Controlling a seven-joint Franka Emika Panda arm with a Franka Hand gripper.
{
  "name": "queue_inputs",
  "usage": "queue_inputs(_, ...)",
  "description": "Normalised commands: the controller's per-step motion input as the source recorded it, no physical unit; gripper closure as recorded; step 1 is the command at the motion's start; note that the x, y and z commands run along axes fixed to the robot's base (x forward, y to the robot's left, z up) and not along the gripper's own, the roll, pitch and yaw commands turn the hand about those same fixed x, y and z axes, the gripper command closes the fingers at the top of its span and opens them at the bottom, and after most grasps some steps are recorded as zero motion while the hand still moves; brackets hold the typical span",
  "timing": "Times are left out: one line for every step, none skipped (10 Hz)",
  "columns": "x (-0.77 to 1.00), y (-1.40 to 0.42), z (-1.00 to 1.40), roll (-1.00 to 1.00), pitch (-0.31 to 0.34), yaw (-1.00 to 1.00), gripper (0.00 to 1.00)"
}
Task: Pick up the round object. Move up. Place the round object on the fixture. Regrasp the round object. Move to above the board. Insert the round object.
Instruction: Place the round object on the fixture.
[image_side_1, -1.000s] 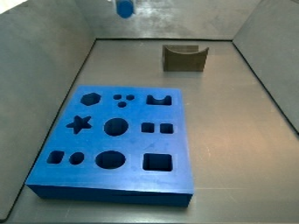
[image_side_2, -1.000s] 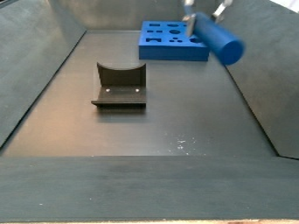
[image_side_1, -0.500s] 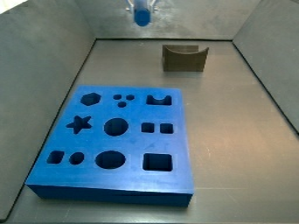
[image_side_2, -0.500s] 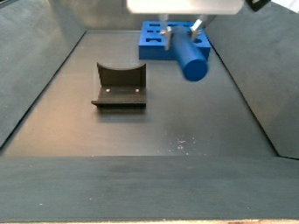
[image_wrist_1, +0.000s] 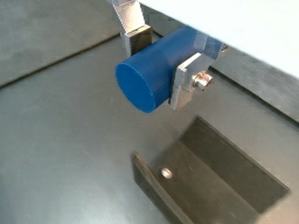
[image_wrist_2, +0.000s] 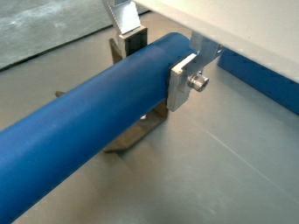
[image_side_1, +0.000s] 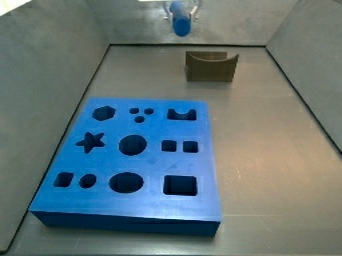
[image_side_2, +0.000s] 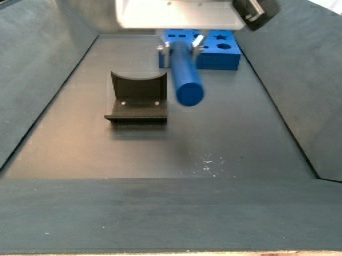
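My gripper (image_wrist_1: 163, 59) is shut on the round object, a blue cylinder peg (image_wrist_1: 158, 70), and holds it level in the air. In a side view the peg (image_side_2: 182, 73) hangs beside and above the fixture (image_side_2: 136, 98), a dark notched block on the floor. In a side view the peg (image_side_1: 179, 17) is high at the back, left of the fixture (image_side_1: 210, 65). The fixture shows below the peg in both wrist views (image_wrist_1: 216, 179) (image_wrist_2: 135, 140). The board (image_side_1: 132, 160) lies flat, with many cut-out holes; it also shows at the back in a side view (image_side_2: 214, 52).
Grey walls enclose the work floor (image_side_1: 274, 130) on all sides. A strip of the board's edge (image_wrist_2: 263, 79) shows in a wrist view.
The gripper has carried the peg sideways from near the wall towards the fixture. The peg now sits close beside and above the fixture.
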Motion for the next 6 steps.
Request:
queue_inputs(1.0,0.09,-0.13,-0.1,0.025,-0.06,1.0)
queue_inputs(0.97,-0.83,1.0,-1.0,0.055,-0.08,1.0)
queue_inputs(0.79,-0.77,1.0,-1.0,0.066,-0.08,1.0)
queue_inputs(0.66,-0.5,0.88,-1.0,0.075,-0.08,1.0)
queue_inputs(0.49,-0.25,0.69,-1.0,0.079,-0.08,1.0)
queue_inputs(0.33,-0.14,0.47,-1.0,0.082,-0.09,1.0)
